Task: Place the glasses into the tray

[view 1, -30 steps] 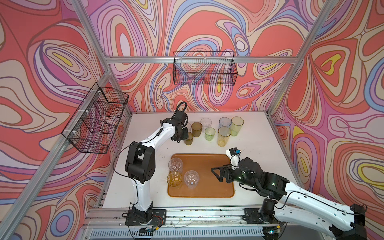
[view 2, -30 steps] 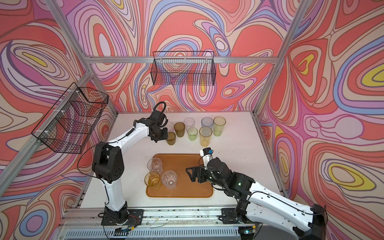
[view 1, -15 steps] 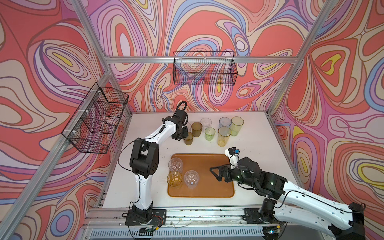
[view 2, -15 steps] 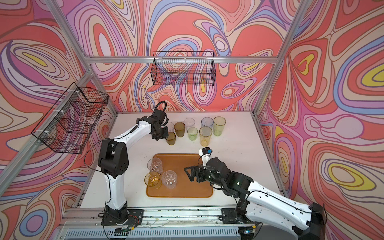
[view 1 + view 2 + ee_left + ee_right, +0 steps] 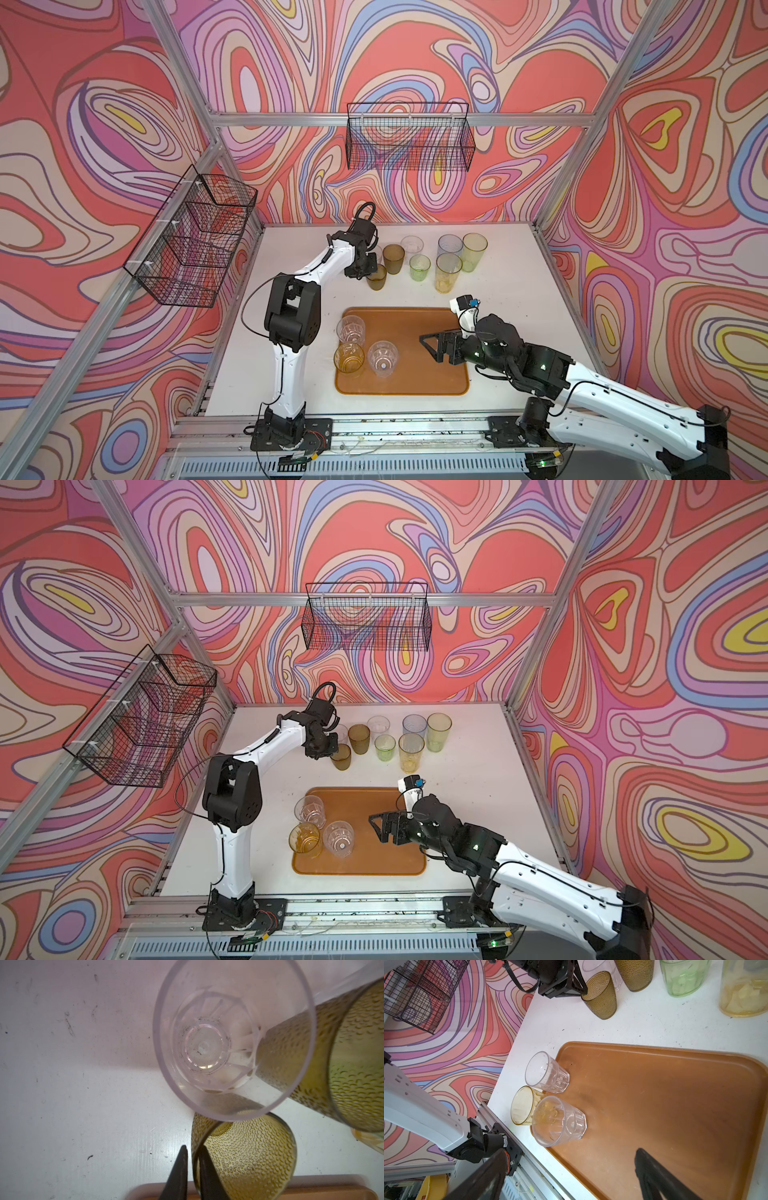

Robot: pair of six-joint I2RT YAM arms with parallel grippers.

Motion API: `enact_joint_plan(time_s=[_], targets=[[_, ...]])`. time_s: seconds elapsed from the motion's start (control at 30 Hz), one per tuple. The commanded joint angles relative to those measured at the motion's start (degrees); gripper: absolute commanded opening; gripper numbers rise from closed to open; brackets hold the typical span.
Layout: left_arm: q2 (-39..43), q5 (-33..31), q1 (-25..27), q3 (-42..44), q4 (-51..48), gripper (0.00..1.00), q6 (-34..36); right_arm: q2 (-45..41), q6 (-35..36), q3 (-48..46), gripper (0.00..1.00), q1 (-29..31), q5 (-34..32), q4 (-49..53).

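My left gripper (image 5: 192,1148) is closing on the rim of a dark olive-brown glass (image 5: 249,1157), one finger inside the wall and one outside. In both top views this glass (image 5: 376,277) (image 5: 341,757) stands on the white table behind the tray (image 5: 415,328). On the tray's left side stand two clear faceted glasses (image 5: 351,328) (image 5: 383,363) and an amber one (image 5: 349,359). My right gripper (image 5: 430,347) (image 5: 571,1153) hangs open over the tray's right half, holding nothing.
Behind that olive-brown glass stand a clear glass (image 5: 234,1039) and a second olive one (image 5: 393,258). Further right are a clear (image 5: 411,244), a green (image 5: 419,268), a tall yellow (image 5: 448,272), a grey-blue (image 5: 449,246) and a yellow-green glass (image 5: 473,251). Black wire baskets (image 5: 409,137) hang on the walls.
The left gripper's jaws have narrowed around the olive-brown glass's rim, and the left arm's elbow has shifted slightly. The right arm has stayed still.
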State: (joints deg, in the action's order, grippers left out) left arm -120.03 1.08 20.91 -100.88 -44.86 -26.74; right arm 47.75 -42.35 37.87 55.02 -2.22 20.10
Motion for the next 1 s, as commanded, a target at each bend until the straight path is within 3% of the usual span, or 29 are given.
enact_joint_plan(time_s=[0.0, 0.2, 0.37, 0.97], targets=[[-1.13, -0.94, -0.11, -1.03, -2.52, 0.15, 1.07, -0.30, -0.19, -0.88, 0.98, -0.27, -0.21, -0.76], [-1.00, -0.68, -0.14, -0.72, -2.73, 0.11, 1.17, -0.43, -0.63, -1.21, 0.98, -0.27, -0.17, -0.85], [-0.44, -0.97, -0.12, -0.42, -3.82, 0.00, 1.65, -0.63, -0.82, -1.68, 0.98, -0.27, 0.29, -1.45], [9.31, -0.32, 1.02, 5.11, -7.67, 0.00, 2.36, -2.39, -1.23, -3.73, 0.98, -0.27, -0.38, -3.30]])
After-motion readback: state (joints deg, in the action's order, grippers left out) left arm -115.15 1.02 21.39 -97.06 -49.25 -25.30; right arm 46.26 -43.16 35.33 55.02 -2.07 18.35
